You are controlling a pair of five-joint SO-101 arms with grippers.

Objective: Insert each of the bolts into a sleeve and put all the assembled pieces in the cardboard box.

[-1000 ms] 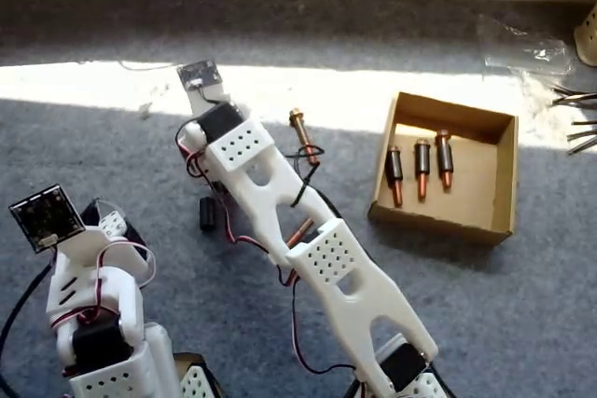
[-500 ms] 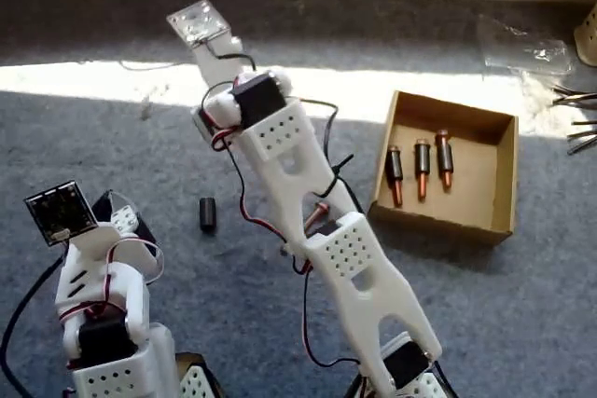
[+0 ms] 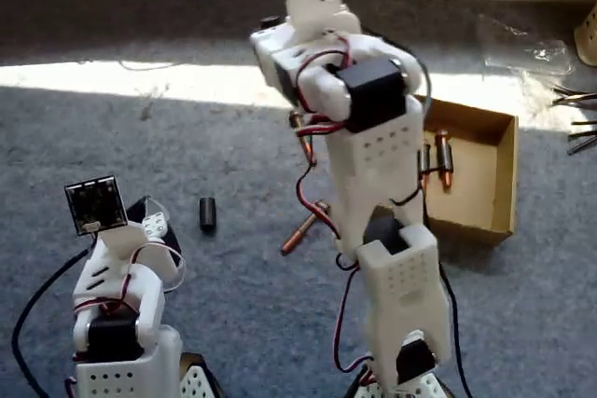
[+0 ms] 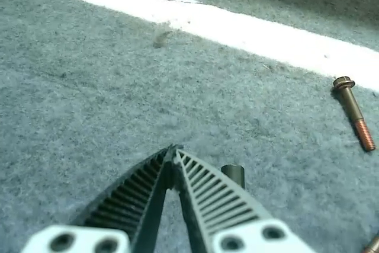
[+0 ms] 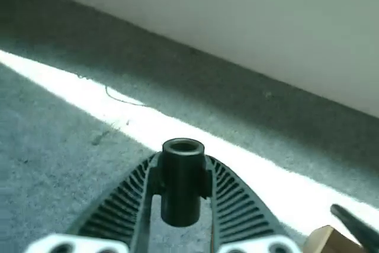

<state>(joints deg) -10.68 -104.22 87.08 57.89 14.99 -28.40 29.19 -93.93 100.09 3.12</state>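
Step in hand: mating sleeve with bolt.
Right pincer (image 5: 180, 173): high above carpet, pinching black sleeve (image 5: 181, 185), bore up.
Left pincer (image 4: 173, 153): pressed together, just beside 2nd sleeve (image 3: 207, 213).
Loose bolt (image 3: 304, 229): on carpet, left of cardboard box (image 3: 471, 221).
Next move: bolt shank lined up with bore.

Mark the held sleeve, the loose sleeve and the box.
held sleeve (image 5: 182, 188): right wrist view, its side wall.
loose sleeve (image 3: 207, 213): high view, its middle.
box (image 3: 480, 179): high view, bare floor.

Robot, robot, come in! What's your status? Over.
Right pincer shut on a sleeve, off the carpet. Left pincer shut, empty, over carpet. A loose bolt and a spare sleeve lie on the carpet.
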